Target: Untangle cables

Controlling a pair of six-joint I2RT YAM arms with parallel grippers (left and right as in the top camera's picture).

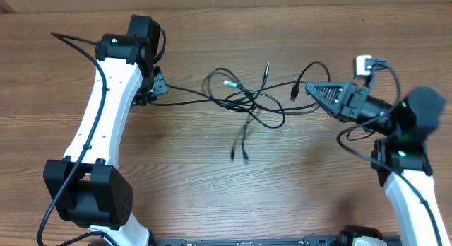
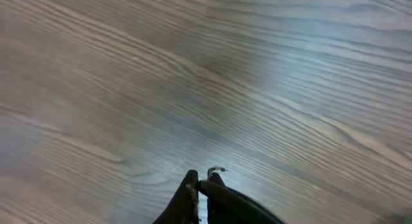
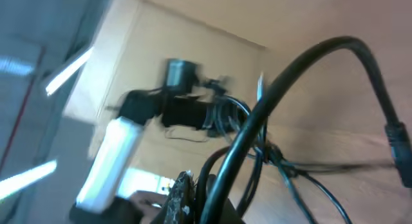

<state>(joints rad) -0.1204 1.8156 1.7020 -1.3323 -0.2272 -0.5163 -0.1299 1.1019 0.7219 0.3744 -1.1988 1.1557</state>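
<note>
The cables (image 1: 247, 101) are hanging in a loose knot above the middle of the counter (image 1: 212, 196). Their long axis is running across the counter from side to side, between the two end effectors.

One strand is stretching straight toward the counter's left side into the left end effector (image 1: 158, 85), which is closing tight on it. In the left wrist view a small metal tip (image 2: 221, 168) is poking out just past the pressed-together fingertips.

Two plug ends (image 1: 239, 156) are pointing toward the counter's near edge. One thin end is pointing toward its far edge, and a pale tip (image 1: 227, 83) is sitting inside the knot.

On the counter's right side the right end effector (image 1: 308, 90) is aiming at the knot and clamping a cable that is looping up over it.

The right wrist view is blurring badly. There a cable is rising from right beside the fingers (image 3: 180, 199), but the bottom edge is cutting off the contact point itself.
</note>
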